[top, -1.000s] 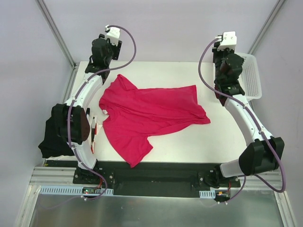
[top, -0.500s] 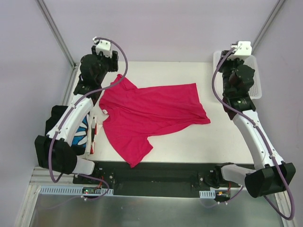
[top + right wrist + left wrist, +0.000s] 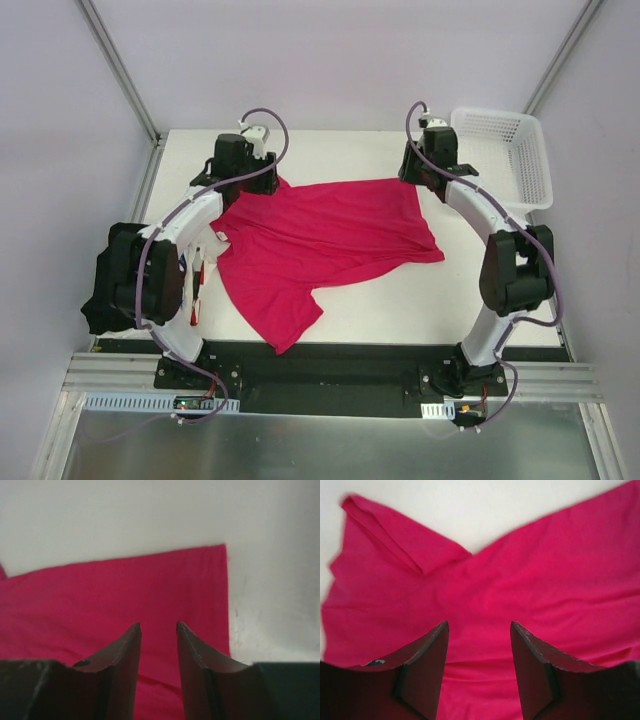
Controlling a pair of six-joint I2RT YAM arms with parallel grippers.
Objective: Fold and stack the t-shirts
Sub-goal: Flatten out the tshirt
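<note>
Limp, deep pink t-shirt (image 3: 320,240) beneath left gripper (image 3: 479,624) and right gripper (image 3: 158,624), both parted and empty; probably best pinched at the edge just ahead of each.

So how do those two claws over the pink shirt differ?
The left gripper has its jaws wider apart than the right gripper, which shows a narrow gap. The left gripper is over the far left end of the pink t-shirt, near a folded sleeve; the right gripper is over its far right end, near a square hem corner. Shared: both are open, hold nothing and point down at the cloth.
</note>
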